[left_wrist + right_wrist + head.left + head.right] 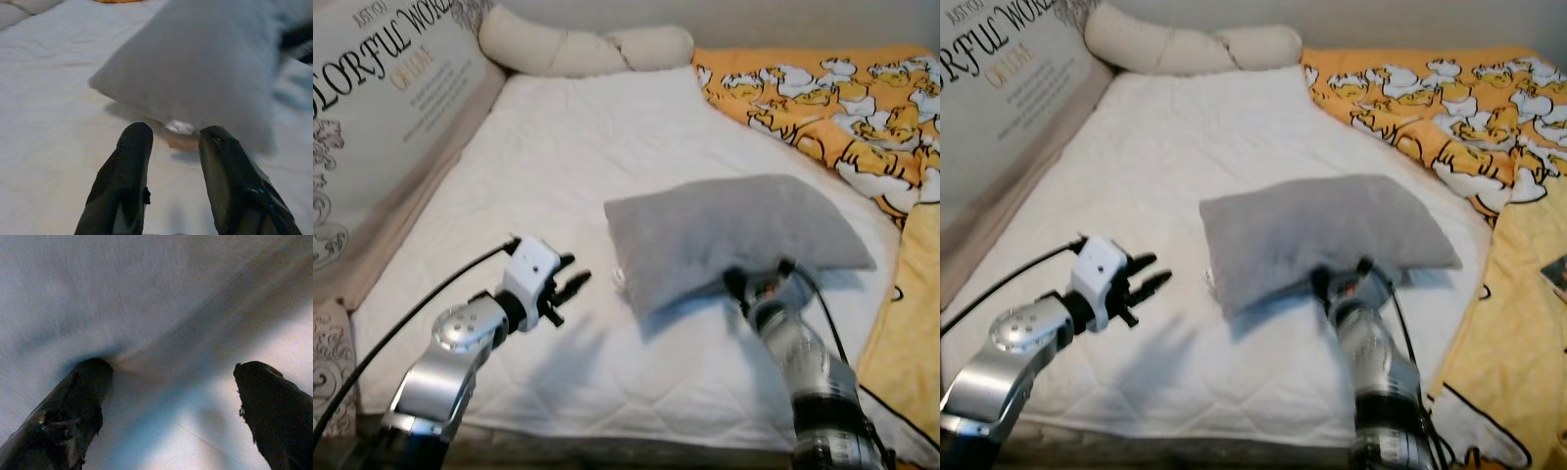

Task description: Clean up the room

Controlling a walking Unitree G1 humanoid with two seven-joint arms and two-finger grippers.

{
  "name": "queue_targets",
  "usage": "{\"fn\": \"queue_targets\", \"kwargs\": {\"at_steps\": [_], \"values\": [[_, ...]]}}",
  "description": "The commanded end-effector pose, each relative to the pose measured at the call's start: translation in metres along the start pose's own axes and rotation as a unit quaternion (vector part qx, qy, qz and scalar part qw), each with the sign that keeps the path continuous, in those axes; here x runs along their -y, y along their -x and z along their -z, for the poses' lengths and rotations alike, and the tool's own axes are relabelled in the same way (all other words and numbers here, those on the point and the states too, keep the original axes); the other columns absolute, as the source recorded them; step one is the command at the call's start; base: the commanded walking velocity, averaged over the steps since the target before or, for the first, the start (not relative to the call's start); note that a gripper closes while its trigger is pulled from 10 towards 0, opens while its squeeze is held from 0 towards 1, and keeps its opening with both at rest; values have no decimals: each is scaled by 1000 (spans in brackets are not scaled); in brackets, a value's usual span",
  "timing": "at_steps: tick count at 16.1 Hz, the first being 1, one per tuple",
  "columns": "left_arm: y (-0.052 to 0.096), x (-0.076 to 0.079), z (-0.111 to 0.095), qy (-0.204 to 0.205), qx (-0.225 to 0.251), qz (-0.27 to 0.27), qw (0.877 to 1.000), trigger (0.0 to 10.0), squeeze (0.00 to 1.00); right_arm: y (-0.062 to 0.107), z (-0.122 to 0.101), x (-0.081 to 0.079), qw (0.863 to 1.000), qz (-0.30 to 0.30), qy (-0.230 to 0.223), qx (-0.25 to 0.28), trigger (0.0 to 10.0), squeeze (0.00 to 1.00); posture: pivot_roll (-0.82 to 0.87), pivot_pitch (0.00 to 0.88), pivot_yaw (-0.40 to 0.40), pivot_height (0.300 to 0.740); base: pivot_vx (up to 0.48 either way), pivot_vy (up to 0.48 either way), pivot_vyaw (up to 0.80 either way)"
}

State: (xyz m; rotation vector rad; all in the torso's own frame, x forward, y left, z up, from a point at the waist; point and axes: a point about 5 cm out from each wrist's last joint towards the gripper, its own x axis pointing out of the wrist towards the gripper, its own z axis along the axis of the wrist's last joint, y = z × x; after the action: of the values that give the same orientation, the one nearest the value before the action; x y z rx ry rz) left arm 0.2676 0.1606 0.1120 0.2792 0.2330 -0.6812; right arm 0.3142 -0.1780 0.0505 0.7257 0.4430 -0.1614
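Observation:
A grey pillow (734, 230) rests on the white quilted mattress (558, 147), its near edge raised and casting a shadow. My right gripper (171, 367) reaches under that near edge from the front; its fingers are wide apart, and one finger (83, 391) presses into the grey fabric. My left gripper (576, 286) hovers over the mattress to the left of the pillow, open with nothing between its fingers. In the left wrist view the pillow (205, 63) lies just ahead, and a small white tag (180, 127) shows at its corner.
A yellow blanket with a duck print (832, 98) covers the right side of the bed and hangs over its edge. A cream knotted cushion (578, 44) lies at the head. A large cushion with printed lettering (382, 108) leans along the left side.

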Motion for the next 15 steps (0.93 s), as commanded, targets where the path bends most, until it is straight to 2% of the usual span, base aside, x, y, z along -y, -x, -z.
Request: {"fn": "queue_targets", "kwargs": {"at_steps": [1,3,7,10,11,12,13,15], "values": [[2,0,-5,-13,9,9,1000,10000,0,-7,-13,-14,997,-49,-46,31,10000,0,55,0,64,740,0,0,0],[4,-1,-4,-14,6,12,1000,10000,0,-14,-18,-19,994,-69,-82,33,10000,0,66,0,61,740,0,0,0],[9,-2,-3,-22,2,15,1000,10000,0,-23,-17,-27,991,-75,-102,37,10000,0,80,0,49,740,0,0,0],[11,-1,-3,-22,2,14,1000,10000,0,-20,-11,-21,989,-83,-114,47,10000,0,86,0,43,740,0,0,0],[11,0,-3,-22,2,15,1000,10000,0,-19,-14,-20,985,-91,-136,61,10000,0,83,0,46,740,0,0,0],[10,1,-3,-21,4,21,1000,10000,0,-17,-17,-18,977,-103,-168,79,10000,1000,73,0,55,740,0,0,0],[8,3,-4,-21,6,30,999,10000,0,-18,-18,-14,971,-103,-195,89,10000,1000,70,0,62,740,0,0,0],[6,5,-6,-21,8,46,999,10000,0,-21,-19,-8,969,-83,-216,86,10000,1000,68,0,72,740,0,0,0]]}}
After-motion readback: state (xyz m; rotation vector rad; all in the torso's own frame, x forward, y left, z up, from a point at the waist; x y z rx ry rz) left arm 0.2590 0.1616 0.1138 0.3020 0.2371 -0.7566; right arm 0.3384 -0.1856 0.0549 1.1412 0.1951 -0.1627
